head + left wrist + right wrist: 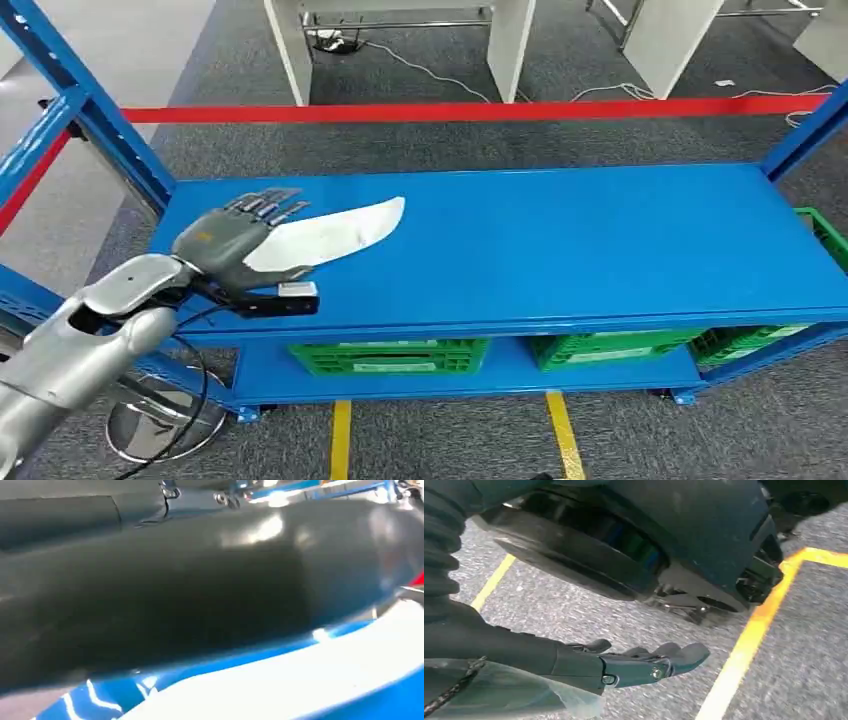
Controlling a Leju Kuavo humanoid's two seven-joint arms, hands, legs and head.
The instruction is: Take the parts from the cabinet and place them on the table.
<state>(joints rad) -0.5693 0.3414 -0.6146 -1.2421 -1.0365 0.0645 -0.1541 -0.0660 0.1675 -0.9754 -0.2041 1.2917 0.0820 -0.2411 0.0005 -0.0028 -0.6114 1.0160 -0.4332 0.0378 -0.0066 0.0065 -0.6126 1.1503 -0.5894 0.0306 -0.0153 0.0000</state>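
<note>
A white leaf-shaped part (340, 228) lies on the top of the blue cabinet shelf (560, 240), toward its left end. My left hand (235, 240) is at the part's left end, fingers stretched along its far side and thumb at its near edge, not closed around it. In the left wrist view the dark hand (175, 595) is blurred close above the white part (310, 675). My right hand (624, 662) hangs over the grey floor with its fingers loosely extended and nothing in it.
Green crates (390, 355) (610, 348) sit on the lower shelf. Blue uprights (90, 110) frame the left side. A red tape line (480, 110) crosses the carpet behind, with white table legs (510, 40) beyond. Yellow floor lines (565, 435) run in front.
</note>
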